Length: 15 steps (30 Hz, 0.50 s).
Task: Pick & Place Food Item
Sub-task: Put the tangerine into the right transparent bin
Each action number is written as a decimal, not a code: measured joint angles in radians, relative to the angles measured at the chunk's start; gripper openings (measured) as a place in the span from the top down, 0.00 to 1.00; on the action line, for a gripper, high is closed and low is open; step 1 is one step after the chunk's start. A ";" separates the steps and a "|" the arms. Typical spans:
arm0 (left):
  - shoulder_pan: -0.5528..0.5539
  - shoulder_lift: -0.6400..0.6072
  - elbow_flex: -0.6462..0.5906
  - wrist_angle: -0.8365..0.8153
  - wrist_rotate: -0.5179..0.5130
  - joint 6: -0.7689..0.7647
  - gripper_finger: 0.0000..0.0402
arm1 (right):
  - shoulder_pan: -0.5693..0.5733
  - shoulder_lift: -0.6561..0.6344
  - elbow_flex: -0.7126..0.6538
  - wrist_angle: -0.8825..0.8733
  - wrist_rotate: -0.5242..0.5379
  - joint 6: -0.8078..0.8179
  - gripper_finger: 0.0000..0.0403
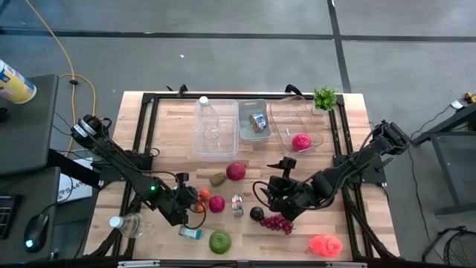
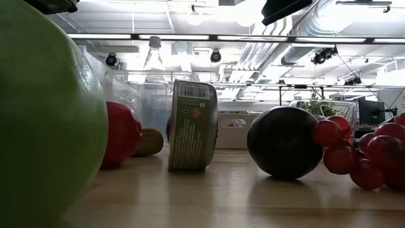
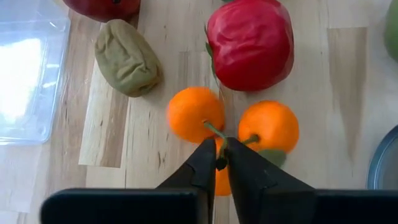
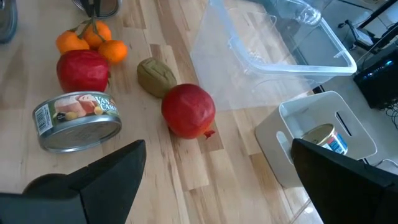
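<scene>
A cluster of three small oranges (image 3: 196,114) joined by green stems lies near the table's near-left part, also seen in the high view (image 1: 202,196). My left gripper (image 3: 219,163) (image 1: 190,206) is over it, shut on the stems. Beside the cluster are a red apple-like fruit (image 3: 249,40) and a brownish-green kiwi (image 3: 127,56). My right gripper (image 4: 217,180) (image 1: 269,195) hovers wide open right of the centre, touching nothing, with a red pomegranate (image 4: 188,110) and a tin can (image 4: 78,121) lying on its side ahead of it. My left gripper pinches the green stems (image 3: 214,132) where they meet between the oranges, held between its two fingertips. The fingers (image 3: 202,165) come from above, slanting in from the table's left. Two oranges sit beyond the fingertips, a third shows under them; whether the cluster is lifted I cannot tell.
Along the far edge stand two clear bins (image 1: 216,138) (image 1: 286,119), one holding a pink fruit (image 1: 300,141), and a grey bin (image 1: 246,128) with a can. Nearer lie a dark plum (image 1: 256,214), grapes (image 1: 277,222), a green apple (image 1: 220,240), a pink item (image 1: 325,244) and a bottle (image 1: 130,223).
</scene>
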 joint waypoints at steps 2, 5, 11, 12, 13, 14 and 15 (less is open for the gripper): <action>0.000 0.000 0.000 -0.002 0.000 0.000 0.97 | 0.000 0.000 0.000 0.000 0.000 0.019 0.04; 0.000 0.000 0.000 -0.001 0.000 0.006 0.98 | -0.002 0.010 0.000 0.001 0.000 0.055 0.04; 0.001 -0.007 0.018 0.005 -0.003 0.112 0.98 | -0.006 0.078 0.000 0.009 -0.008 0.007 0.04; 0.000 -0.014 0.027 0.004 -0.003 0.129 0.98 | -0.009 0.093 0.000 0.015 -0.013 -0.024 0.04; 0.000 -0.023 0.038 0.005 -0.007 0.139 0.98 | -0.011 0.108 0.000 0.024 -0.018 -0.055 0.04; 0.001 -0.034 0.048 0.007 -0.010 0.148 0.98 | -0.013 0.122 0.000 0.039 -0.023 -0.088 0.04; 0.000 -0.047 0.057 0.008 -0.013 0.160 0.98 | -0.016 0.136 0.000 0.061 -0.037 -0.124 0.04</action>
